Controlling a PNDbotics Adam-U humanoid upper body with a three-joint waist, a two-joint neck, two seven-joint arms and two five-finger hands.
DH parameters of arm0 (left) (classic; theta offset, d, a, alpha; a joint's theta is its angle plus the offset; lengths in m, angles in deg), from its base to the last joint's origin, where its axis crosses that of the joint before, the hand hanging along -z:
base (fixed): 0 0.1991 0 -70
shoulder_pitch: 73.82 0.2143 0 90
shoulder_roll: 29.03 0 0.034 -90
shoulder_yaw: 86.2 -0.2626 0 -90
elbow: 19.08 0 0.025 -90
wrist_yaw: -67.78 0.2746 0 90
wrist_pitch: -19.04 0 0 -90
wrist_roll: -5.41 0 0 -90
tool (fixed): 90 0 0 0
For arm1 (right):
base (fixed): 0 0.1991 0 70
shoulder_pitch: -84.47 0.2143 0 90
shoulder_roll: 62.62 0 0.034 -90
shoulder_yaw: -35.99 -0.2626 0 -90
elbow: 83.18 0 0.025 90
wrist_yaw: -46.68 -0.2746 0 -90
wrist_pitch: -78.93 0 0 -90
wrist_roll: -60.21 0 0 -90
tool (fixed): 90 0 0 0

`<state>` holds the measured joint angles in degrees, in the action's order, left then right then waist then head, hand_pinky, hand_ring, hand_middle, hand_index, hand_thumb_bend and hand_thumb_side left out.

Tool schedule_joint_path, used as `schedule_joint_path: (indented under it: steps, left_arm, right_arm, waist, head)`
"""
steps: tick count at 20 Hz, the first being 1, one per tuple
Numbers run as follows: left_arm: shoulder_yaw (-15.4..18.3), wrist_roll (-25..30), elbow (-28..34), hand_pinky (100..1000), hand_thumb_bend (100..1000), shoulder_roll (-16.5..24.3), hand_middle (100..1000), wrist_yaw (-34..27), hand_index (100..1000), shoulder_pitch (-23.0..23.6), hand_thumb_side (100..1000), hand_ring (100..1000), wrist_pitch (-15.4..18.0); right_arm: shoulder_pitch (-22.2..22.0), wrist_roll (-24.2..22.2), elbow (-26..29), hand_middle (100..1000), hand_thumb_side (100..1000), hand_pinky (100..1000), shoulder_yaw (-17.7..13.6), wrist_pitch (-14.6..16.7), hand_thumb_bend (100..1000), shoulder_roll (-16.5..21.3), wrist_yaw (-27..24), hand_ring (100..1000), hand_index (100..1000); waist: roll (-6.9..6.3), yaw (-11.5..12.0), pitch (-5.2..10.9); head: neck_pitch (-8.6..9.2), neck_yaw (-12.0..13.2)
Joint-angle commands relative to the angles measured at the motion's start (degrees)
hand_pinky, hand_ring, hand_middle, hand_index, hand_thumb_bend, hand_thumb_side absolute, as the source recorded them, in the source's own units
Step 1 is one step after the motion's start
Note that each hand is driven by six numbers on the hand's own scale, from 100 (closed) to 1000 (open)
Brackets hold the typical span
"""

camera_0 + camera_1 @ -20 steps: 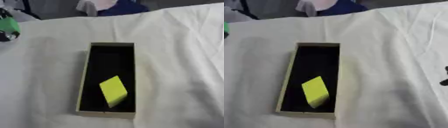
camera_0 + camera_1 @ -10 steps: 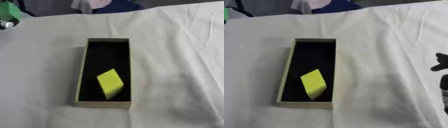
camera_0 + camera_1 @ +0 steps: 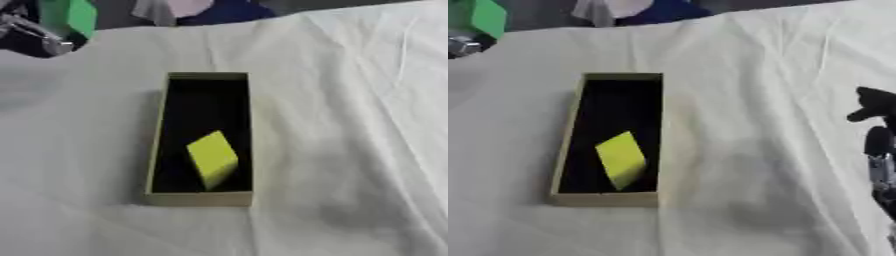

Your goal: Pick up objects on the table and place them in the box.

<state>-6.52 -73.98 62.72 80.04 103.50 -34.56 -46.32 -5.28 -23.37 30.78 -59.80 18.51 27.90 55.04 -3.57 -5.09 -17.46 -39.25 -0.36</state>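
Centrally on the white cloth (image 3: 350, 125) lies the box (image 3: 157, 145), a long narrow tray with tan walls and a black floor, its long axis running near to far. Wide bare cloth lies open on its left, right and near sides. Inside, at the near end, a yellow block (image 3: 213, 158) sits tilted, its long axis slanting from near right to far left. At the far left corner the left hand (image 3: 35, 35) is curled round a green block (image 3: 72, 15), raised beyond the table edge. The right hand (image 3: 877, 130) shows at the right edge; its fingers are spread open. No writing is legible.
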Motion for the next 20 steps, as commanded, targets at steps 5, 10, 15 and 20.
schedule_joint_path:
  steps: [5, 10, 15, 20]
  left_arm:
    - [-3.41, 6.01, 9.74, 331, 236, -7.58, 546, -2.79, 727, -0.09, 100, 447, 0.21]
    - [-6.2, 7.67, 11.92, 344, 242, -12.26, 558, 0.77, 729, 0.46, 100, 458, 1.88]
    - [-8.22, 9.15, 10.12, 351, 213, -16.46, 559, 3.74, 732, 1.25, 100, 461, 3.57]
    - [-8.64, 9.07, 7.41, 353, 181, -20.37, 555, 7.65, 732, 2.04, 100, 461, 4.1]
  right_arm:
    - [0.21, -0.14, 0.63, 548, 703, 833, -0.85, -0.27, 100, 1.36, -1.35, 841, 827]
    - [0.12, -0.08, 0.63, 548, 702, 833, -1.05, -0.53, 100, 1.27, -1.74, 842, 827]
    - [0.01, -0.06, 0.63, 547, 704, 833, -1.11, -0.73, 100, 1.18, -1.84, 842, 827]
    - [0.12, -0.17, 0.63, 546, 707, 832, -0.99, -0.98, 100, 0.98, -1.68, 842, 827]
  waist:
    - [0.39, 0.64, 1.97]
    - [0.34, 0.81, 2.44]
    - [0.29, 1.07, 2.59]
    - [0.21, 1.13, 2.35]
  head:
    - [-0.92, -0.54]
    - [-1.08, -0.36]
    - [-1.15, 0.22]
    - [-1.07, 0.55]
